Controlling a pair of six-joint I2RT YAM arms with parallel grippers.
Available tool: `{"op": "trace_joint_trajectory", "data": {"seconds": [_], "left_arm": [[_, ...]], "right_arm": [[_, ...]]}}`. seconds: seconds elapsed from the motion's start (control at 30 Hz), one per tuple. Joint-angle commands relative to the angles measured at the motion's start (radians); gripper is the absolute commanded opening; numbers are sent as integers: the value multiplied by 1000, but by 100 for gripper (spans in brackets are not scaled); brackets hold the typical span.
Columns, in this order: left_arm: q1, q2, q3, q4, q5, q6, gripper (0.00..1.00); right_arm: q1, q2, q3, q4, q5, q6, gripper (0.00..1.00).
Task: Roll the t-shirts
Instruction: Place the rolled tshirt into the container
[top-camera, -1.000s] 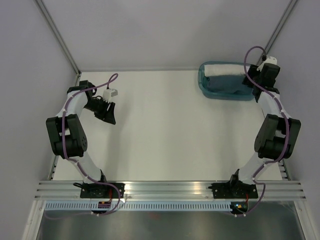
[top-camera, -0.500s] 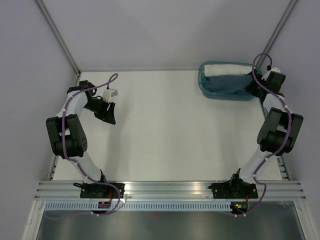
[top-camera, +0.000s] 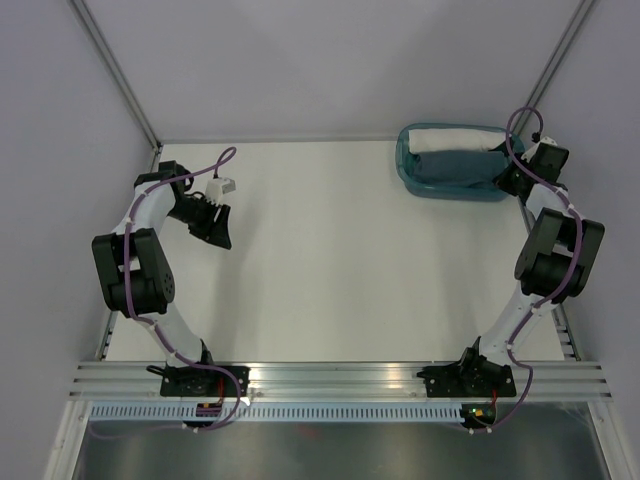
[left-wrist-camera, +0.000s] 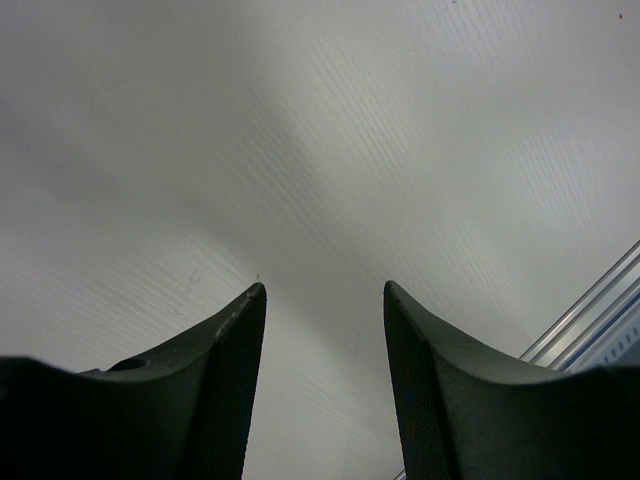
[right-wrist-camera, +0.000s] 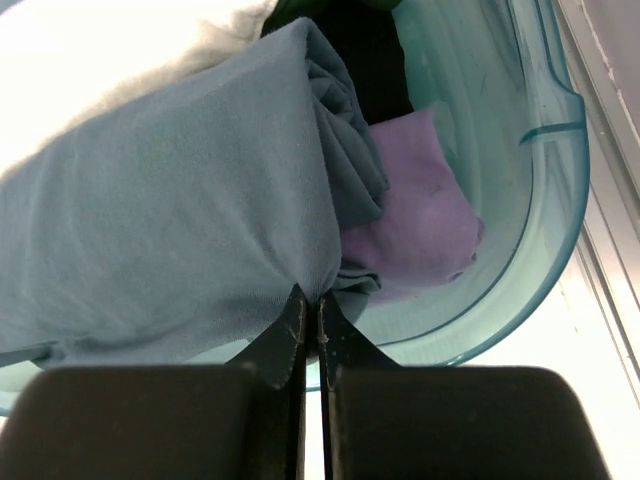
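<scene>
The right gripper (right-wrist-camera: 309, 298) has dropped to the right end of the teal translucent plastic basket (right-wrist-camera: 545, 190) and clamped closed, pinching a fold of the dusty slate-blue cotton t-shirt (right-wrist-camera: 170, 210) lying inside. The left gripper (left-wrist-camera: 325, 290) stays parted above the white table (left-wrist-camera: 300, 120).

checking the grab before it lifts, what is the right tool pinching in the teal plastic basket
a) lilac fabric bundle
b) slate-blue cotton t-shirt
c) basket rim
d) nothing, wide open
b: the right tool is shut on a gathered fold of the dusty slate-blue cotton t-shirt, inside the teal translucent plastic basket.
</scene>
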Motion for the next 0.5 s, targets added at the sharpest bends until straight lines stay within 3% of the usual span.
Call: {"op": "trace_joint_trajectory", "data": {"seconds": [0.0,0.17,0.23,0.27,0.37,0.47], "left_arm": [[6,-5,-1,-5,13,29,56],[6,-3,6,-9,10,35,56],[5,-5,6,-10,8,37,56],[5,-3,6,-10,10,37,56],[6,3,10,-10,8,37,57],[6,6,10,-12,11,37,56]], "right_arm": [[-12,-29,47,-46,22,-61,1],[-9,17,93,-143,49,-167,6],[0,50,131,-197,75,-216,22],[5,56,162,-235,106,-248,44],[38,26,162,-228,156,-287,52],[66,-37,165,-229,238,-313,53]]}}
